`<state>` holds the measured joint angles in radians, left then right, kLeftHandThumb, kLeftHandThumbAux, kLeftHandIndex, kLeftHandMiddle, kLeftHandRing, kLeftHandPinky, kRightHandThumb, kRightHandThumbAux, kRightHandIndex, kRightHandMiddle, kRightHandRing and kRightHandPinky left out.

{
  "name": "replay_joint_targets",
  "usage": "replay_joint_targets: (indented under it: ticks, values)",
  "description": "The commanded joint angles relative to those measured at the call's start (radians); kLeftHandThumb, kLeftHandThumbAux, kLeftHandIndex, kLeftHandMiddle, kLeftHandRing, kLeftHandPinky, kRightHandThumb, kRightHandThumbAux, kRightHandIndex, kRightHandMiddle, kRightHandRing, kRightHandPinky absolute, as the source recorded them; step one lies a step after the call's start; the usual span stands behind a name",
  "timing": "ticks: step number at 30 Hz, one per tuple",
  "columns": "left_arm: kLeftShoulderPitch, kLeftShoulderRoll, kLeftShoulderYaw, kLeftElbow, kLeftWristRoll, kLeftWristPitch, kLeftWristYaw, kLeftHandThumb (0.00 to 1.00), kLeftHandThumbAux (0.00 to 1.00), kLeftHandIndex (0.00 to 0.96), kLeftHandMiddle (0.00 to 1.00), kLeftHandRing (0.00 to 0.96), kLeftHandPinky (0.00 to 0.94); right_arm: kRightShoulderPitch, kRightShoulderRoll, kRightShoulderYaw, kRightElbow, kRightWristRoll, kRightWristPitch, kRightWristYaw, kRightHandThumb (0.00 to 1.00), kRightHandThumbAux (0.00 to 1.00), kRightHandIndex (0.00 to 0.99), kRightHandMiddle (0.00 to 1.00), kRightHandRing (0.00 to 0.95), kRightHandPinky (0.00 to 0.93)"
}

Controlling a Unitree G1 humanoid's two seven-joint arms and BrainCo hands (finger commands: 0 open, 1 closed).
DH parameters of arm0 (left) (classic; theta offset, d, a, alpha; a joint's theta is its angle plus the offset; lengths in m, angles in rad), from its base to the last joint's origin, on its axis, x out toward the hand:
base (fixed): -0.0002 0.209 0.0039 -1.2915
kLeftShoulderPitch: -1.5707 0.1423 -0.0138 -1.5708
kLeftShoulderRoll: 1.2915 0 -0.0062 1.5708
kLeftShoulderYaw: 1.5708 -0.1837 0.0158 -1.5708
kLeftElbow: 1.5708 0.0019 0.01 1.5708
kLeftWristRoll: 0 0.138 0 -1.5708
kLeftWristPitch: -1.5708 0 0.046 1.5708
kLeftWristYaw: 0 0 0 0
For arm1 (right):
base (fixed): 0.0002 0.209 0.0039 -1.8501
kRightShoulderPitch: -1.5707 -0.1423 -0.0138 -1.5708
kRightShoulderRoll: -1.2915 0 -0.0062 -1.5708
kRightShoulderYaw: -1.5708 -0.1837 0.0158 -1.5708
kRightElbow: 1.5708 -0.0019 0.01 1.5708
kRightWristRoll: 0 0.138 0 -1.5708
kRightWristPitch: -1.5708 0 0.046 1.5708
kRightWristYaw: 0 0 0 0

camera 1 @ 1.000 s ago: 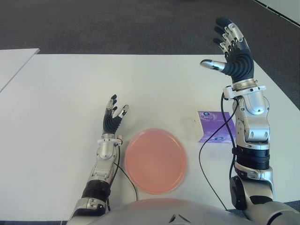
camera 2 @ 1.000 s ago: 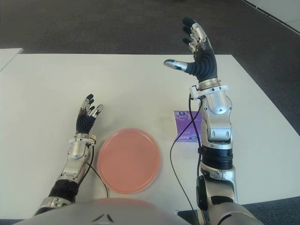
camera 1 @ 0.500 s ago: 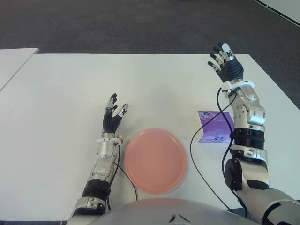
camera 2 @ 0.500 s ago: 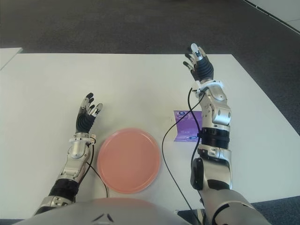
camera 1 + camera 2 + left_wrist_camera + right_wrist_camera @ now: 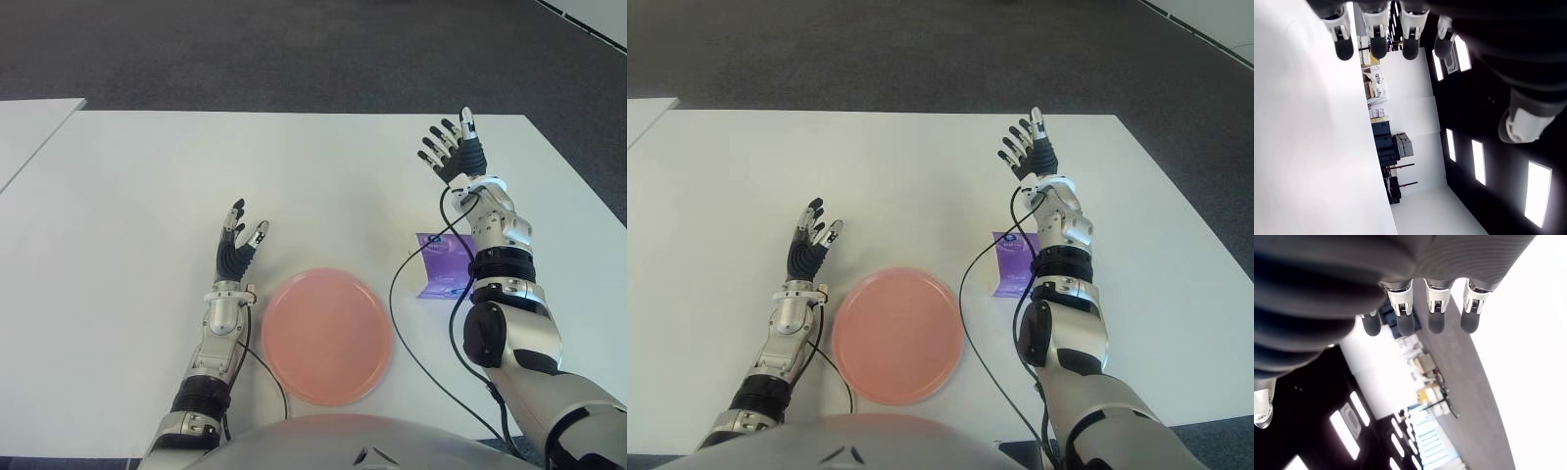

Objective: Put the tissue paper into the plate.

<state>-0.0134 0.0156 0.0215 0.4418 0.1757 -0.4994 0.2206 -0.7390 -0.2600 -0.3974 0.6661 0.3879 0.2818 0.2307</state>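
A purple tissue pack (image 5: 442, 264) lies flat on the white table (image 5: 323, 176), partly hidden behind my right forearm. The round pink plate (image 5: 326, 335) sits near the front edge, left of the pack, with nothing on it. My right hand (image 5: 452, 150) is low over the table beyond the pack, palm up, fingers spread and holding nothing. My left hand (image 5: 238, 240) shows just left of the plate, fingers spread upward and empty. Both wrist views show only straight fingers and the room beyond.
A second white table's corner (image 5: 29, 122) shows at the far left. Dark carpet (image 5: 294, 49) lies beyond the table's far edge. A black cable (image 5: 407, 294) loops from my right forearm down past the plate.
My right arm has dropped from held high to low over the table beyond the tissue pack, hand still spread. The left hand, plate and pack have not moved.
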Motion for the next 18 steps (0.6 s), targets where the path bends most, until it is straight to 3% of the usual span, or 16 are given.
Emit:
replay_joint_targets:
  ticks: [1, 8, 12, 18]
  values:
    - [0.010, 0.006, -0.002, 0.020, 0.000, -0.012, -0.001, 0.004, 0.479, 0.000, 0.000, 0.000, 0.000, 0.013, -0.024, 0.007, -0.010, -0.010, -0.029, 0.012, 0.316, 0.422, 0.012, 0.045, 0.013, 0.036]
    - [0.009, 0.004, -0.006, 0.037, -0.001, -0.052, -0.001, 0.007, 0.487, 0.000, 0.000, 0.000, 0.000, 0.048, -0.055, 0.043, -0.058, -0.046, -0.067, 0.040, 0.326, 0.462, 0.041, 0.056, 0.017, 0.030]
    - [0.010, 0.006, -0.007, 0.039, 0.011, -0.053, 0.007, 0.004, 0.483, 0.000, 0.000, 0.000, 0.000, 0.108, -0.115, 0.087, -0.135, -0.081, -0.092, 0.121, 0.335, 0.502, 0.040, 0.039, 0.005, 0.009]
    - [0.009, 0.010, -0.002, 0.043, 0.002, -0.051, 0.000, 0.002, 0.473, 0.000, 0.000, 0.000, 0.000, 0.233, -0.256, 0.125, -0.284, -0.119, -0.106, 0.272, 0.381, 0.554, 0.034, 0.007, 0.000, 0.000]
